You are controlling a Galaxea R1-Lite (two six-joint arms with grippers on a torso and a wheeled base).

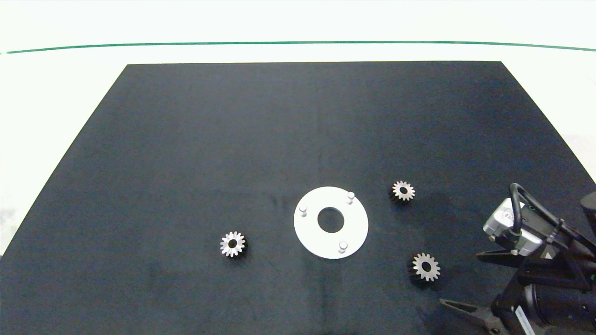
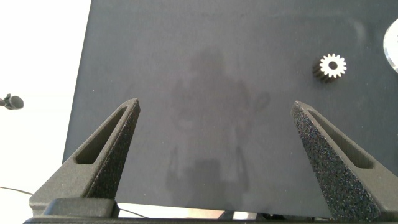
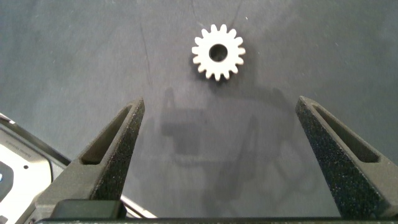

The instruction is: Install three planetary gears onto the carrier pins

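Note:
A flat white disc (image 1: 311, 232) lies on the black mat, with three carrier pins (image 1: 350, 197) (image 1: 303, 210) (image 1: 343, 245) standing bare on it. Three silver planetary gears lie flat on the mat: one left of the disc (image 1: 233, 244), one to its right (image 1: 403, 190), one at the front right (image 1: 426, 267). My right gripper (image 1: 459, 278) is open just right of the front-right gear (image 3: 218, 52), which lies ahead of its fingertips, untouched. My left gripper (image 2: 215, 102) is open and empty over bare mat, outside the head view. The left gear (image 2: 333, 65) lies well beyond it.
The black mat (image 1: 298, 139) covers most of a white table (image 1: 56, 102); a green line (image 1: 298, 43) runs along the far side. The disc's rim (image 2: 393, 43) shows in the left wrist view. A pale robot part (image 3: 12, 168) sits near the right gripper.

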